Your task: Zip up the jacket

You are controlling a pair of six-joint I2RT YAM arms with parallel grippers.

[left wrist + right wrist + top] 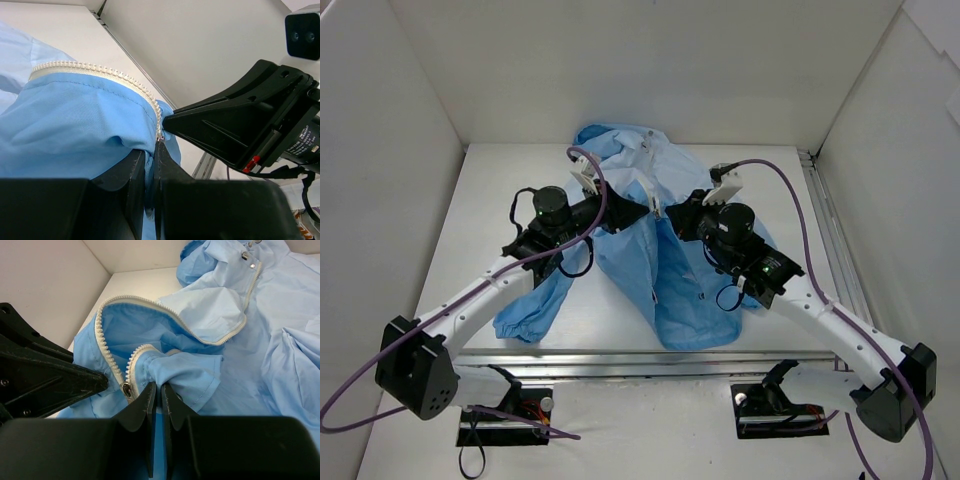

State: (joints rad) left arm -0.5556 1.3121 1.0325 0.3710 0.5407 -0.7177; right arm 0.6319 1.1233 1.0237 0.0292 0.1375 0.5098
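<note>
The right claw (159, 390) is pinched almost closed on a fold of the jacket (280, 340) just beside the zipper slider (127, 389). The left claw (150, 159) is clamped on blue cloth at the slider's other side. Beyond the slider the white teeth (106, 346) gape toward the collar, and the jacket lies crumpled on the surface (500, 200). Best, probably: hold the cloth by the slider taut, line up both rows, then draw the slider steadily.
</note>
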